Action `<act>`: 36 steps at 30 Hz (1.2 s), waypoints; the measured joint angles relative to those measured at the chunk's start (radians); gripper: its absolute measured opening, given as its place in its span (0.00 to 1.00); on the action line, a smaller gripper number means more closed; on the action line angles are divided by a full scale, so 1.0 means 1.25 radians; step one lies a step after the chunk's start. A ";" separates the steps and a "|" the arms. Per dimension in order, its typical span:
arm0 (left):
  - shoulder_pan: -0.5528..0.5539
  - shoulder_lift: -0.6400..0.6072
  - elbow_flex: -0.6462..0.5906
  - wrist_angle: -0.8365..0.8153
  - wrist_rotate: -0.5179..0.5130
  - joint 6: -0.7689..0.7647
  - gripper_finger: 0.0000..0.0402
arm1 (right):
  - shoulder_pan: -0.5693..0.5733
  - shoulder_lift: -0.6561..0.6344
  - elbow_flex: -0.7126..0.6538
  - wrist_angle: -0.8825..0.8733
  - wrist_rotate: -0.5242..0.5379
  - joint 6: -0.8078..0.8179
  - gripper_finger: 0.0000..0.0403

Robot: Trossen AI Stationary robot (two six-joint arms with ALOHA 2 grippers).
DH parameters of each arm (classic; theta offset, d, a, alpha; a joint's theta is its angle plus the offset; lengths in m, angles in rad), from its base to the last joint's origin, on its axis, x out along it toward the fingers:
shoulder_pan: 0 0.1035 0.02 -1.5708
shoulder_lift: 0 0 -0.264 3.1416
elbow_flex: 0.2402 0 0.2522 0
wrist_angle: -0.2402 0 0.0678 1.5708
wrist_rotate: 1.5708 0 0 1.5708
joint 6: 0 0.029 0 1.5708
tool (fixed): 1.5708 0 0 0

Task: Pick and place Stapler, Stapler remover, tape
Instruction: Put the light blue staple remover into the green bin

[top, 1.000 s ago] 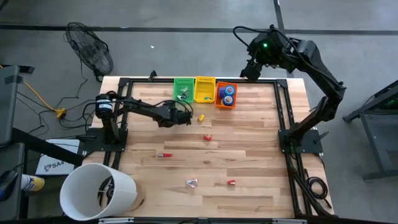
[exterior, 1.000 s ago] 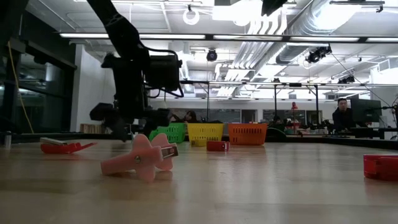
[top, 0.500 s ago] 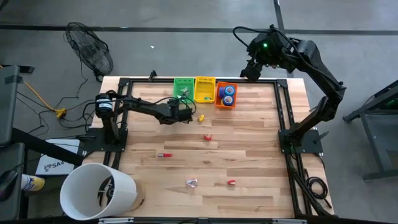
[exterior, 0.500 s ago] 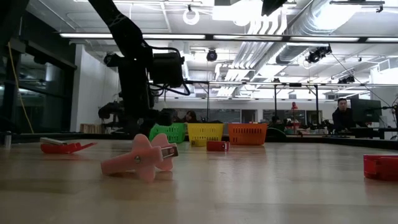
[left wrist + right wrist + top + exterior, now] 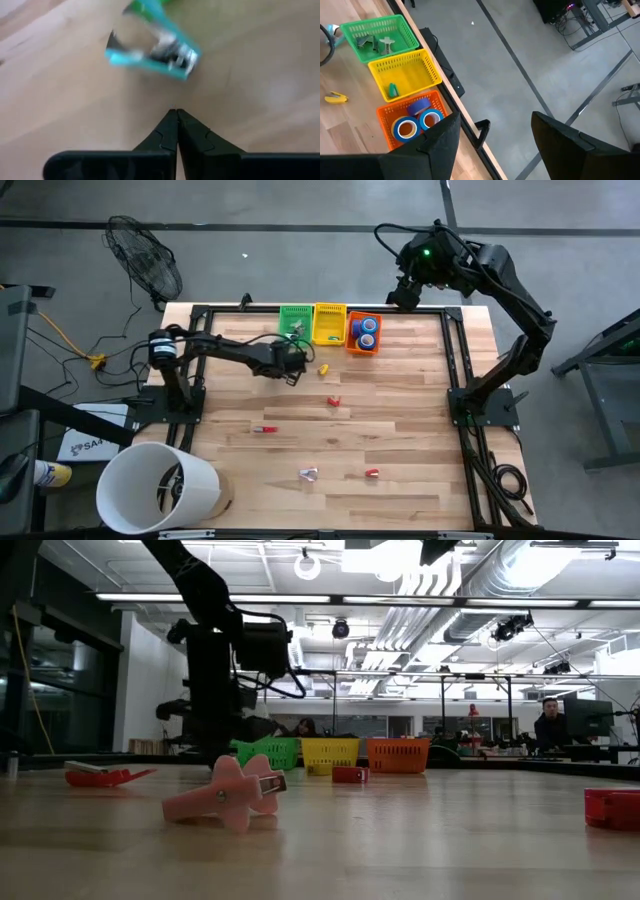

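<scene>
A teal staple remover [image 5: 155, 50] lies on the wooden table just beyond my left gripper [image 5: 176, 112]. The gripper is shut, points down at the boards, and has nothing between its fingers. In the high view my left gripper [image 5: 292, 366] stands just in front of the green basket [image 5: 295, 320]. My right gripper [image 5: 495, 150] hangs open and high over the table's far right edge. Blue and purple tape rolls [image 5: 415, 122] lie in the orange basket [image 5: 364, 333]. A pink staple remover [image 5: 225, 795] and a small red stapler [image 5: 100, 776] rest on the table.
The yellow basket [image 5: 329, 323] stands between the green and orange ones at the far edge. A yellow piece [image 5: 323, 367] and red pieces [image 5: 334, 401] [image 5: 264, 429] [image 5: 372, 473] lie scattered on the boards. A white bucket [image 5: 160, 485] stands at the near left corner. A person [image 5: 548, 725] sits in the room behind.
My left gripper has rolled about its wrist and shut beside the teal staple remover without taking hold of it. It has stayed at about the same spot in front of the green basket.
</scene>
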 joint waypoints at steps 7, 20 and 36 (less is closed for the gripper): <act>0.000 -0.050 -0.006 -0.133 0.031 0.018 0.00 | 0.000 0.000 0.000 0.000 -0.002 -0.001 0.59; 0.001 -0.055 -0.005 -0.065 0.025 -0.027 0.11 | 0.000 0.000 0.000 0.000 -0.003 -0.015 0.59; -0.001 -0.105 -0.001 -0.056 0.020 -0.126 0.50 | -0.022 0.001 0.000 0.008 -0.102 -0.003 0.59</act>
